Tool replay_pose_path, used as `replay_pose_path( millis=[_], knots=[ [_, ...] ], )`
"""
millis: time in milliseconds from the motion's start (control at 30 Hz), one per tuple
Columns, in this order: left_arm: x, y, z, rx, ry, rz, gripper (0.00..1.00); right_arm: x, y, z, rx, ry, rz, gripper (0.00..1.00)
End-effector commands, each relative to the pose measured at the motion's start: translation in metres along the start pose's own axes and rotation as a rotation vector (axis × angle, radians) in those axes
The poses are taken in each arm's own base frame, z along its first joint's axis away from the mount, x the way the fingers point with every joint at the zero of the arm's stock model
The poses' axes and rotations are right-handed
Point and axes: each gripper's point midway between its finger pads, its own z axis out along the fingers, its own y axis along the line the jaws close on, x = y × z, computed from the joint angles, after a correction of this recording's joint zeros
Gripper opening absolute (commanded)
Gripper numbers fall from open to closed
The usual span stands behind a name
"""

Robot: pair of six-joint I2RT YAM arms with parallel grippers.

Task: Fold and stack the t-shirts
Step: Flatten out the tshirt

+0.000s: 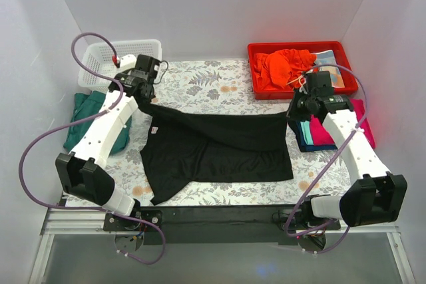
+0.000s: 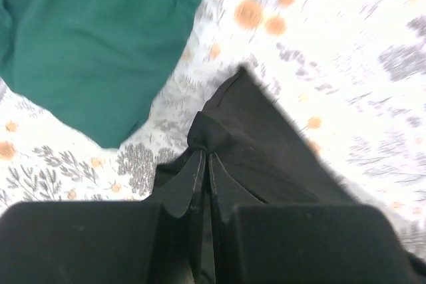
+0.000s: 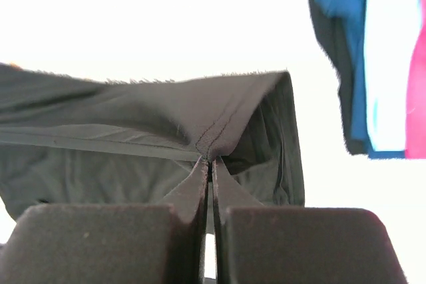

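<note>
Fig.: L gripper & R gripper each clamped on a far corner of black t-shirt, edge held taut, prob. for folding.

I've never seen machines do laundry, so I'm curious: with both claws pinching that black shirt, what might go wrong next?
1. The left gripper and right gripper each pinch only a small bit of the black shirt at its far edge, so the cloth could slip out.
2. The shirt's near left corner lies rumpled, so the fold may come out crooked.
3. The right gripper works close to the folded shirts and might nudge them.
</note>
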Motion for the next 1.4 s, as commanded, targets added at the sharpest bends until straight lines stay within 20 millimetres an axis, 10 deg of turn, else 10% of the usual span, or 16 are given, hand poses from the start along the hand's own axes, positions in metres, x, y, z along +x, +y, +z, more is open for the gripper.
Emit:
replay_pose_path(
  millis=[0, 267, 400, 667, 867, 1200, 1367],
  knots=[
    [-0.068, 0.010, -0.037, -0.003, -0.170, -0.039, 0.00, -0.029, 0.007, -0.037, 0.026, -0.085, -0.016, 0.01],
    [-0.177, 0.005, -0.117, 0.164, -0.478, -0.141, 0.00, -0.093, 0.036, -0.110, -0.034, -0.331, -0.066, 0.01],
    [-0.231, 0.015, -0.187, 0.323, -0.691, -0.198, 0.00, -0.119, 0.054, -0.158, -0.091, -0.468, -0.103, 0.01],
    [-0.247, 0.055, -0.301, 0.640, -0.957, -0.270, 0.00, -0.136, 0.088, -0.247, -0.242, -0.666, -0.177, 0.01],
    [-0.232, 0.116, -0.366, 0.741, -1.126, -0.339, 0.00, -0.110, 0.107, -0.302, -0.389, -0.748, -0.225, 0.01],
    [-0.238, 0.122, -0.366, 0.690, -1.128, -0.340, 0.00, -0.114, 0.109, -0.343, -0.406, -0.856, -0.206, 0.01],
    [-0.255, 0.084, -0.323, 0.593, -1.086, -0.274, 0.00, -0.141, 0.097, -0.316, -0.298, -0.852, -0.187, 0.01]
  ],
)
